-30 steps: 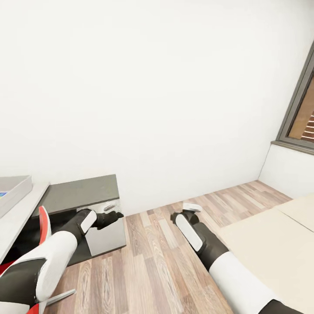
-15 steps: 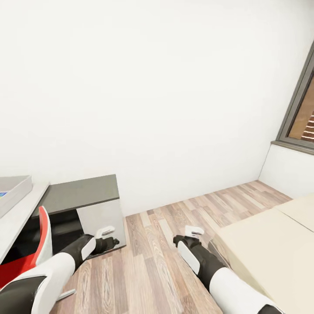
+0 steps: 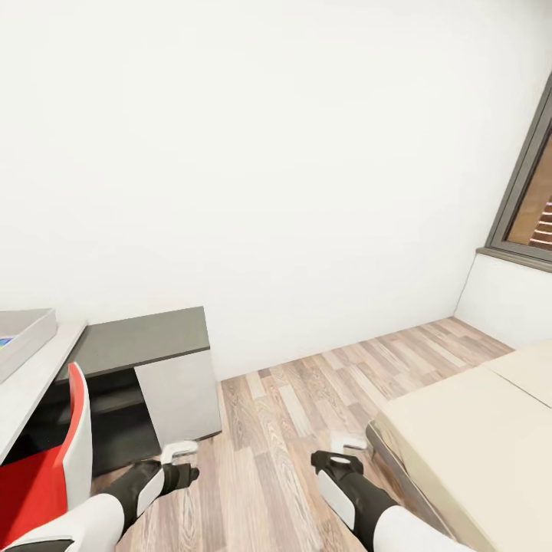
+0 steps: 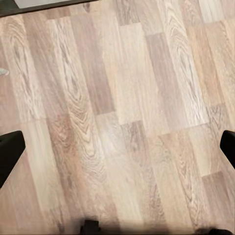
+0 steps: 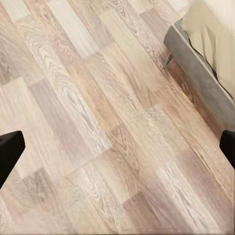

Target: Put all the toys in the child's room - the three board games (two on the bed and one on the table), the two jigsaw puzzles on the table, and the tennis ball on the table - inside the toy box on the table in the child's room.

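The light grey toy box (image 3: 27,331) stands on the table (image 3: 38,379) at the far left edge of the head view, with a bit of blue showing inside it. The cream bed (image 3: 475,429) fills the lower right, and the part I see is bare. The board games, jigsaw puzzles and tennis ball are out of view. My left gripper (image 3: 184,461) hangs low over the wood floor, open and empty, its fingers (image 4: 10,152) far apart. My right gripper (image 3: 344,451) hovers beside the bed's corner, also open and empty, with the bed frame (image 5: 196,68) close by.
A dark grey cabinet (image 3: 146,341) stands against the white wall beside the table. A red and white chair (image 3: 46,475) is at the lower left. A window with brown shutters (image 3: 537,207) is on the right. Wood-plank floor (image 3: 291,414) runs between cabinet and bed.
Both arms have drawn back and down toward the bottom of the head view. The left gripper has left the cabinet front. The camera has not shifted.
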Robot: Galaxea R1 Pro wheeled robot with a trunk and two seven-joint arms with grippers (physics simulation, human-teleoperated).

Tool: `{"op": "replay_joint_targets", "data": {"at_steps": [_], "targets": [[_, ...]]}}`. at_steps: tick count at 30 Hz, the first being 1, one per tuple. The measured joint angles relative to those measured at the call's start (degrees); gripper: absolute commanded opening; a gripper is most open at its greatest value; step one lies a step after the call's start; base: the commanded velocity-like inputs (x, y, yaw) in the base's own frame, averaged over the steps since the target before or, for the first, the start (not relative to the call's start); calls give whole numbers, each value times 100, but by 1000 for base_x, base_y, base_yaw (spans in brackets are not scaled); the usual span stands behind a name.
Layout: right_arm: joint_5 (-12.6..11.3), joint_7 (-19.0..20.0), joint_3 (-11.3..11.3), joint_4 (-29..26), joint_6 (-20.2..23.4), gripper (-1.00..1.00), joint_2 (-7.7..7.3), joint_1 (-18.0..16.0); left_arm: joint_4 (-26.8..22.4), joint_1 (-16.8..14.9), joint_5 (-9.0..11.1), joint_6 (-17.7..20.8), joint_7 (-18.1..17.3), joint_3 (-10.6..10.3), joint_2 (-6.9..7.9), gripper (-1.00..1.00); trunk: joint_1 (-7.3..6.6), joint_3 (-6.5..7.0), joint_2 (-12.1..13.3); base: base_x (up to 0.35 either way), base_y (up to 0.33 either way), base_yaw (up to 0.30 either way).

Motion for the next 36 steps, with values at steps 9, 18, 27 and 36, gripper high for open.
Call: {"op": "replay_joint_targets", "data": {"at_steps": [9, 18, 27, 36], "targets": [[17, 10, 15, 68, -103, 100, -5, 426, 3, 612, -187, -660, 87, -40, 6, 100, 0, 0, 0, 0, 0, 0], [16, 12, 19, 118, -388, 100, -16, 751, 0, 1305, -706, -1556, 169, -43, 49, 100, 0, -1, -1, 0, 0, 0], [46, 2, 22, 845, -758, 100, 19, 867, 150, 1817, -769, -2063, 369, -42, 54, 100, 0, -1, -1, 0, 0, 0], [47, -21, 27, 1061, -1212, 100, 23, 1099, 493, 2009, -776, -2330, 392, -43, 99, 100, 0, 0, -1, 0, 0, 0]]}}
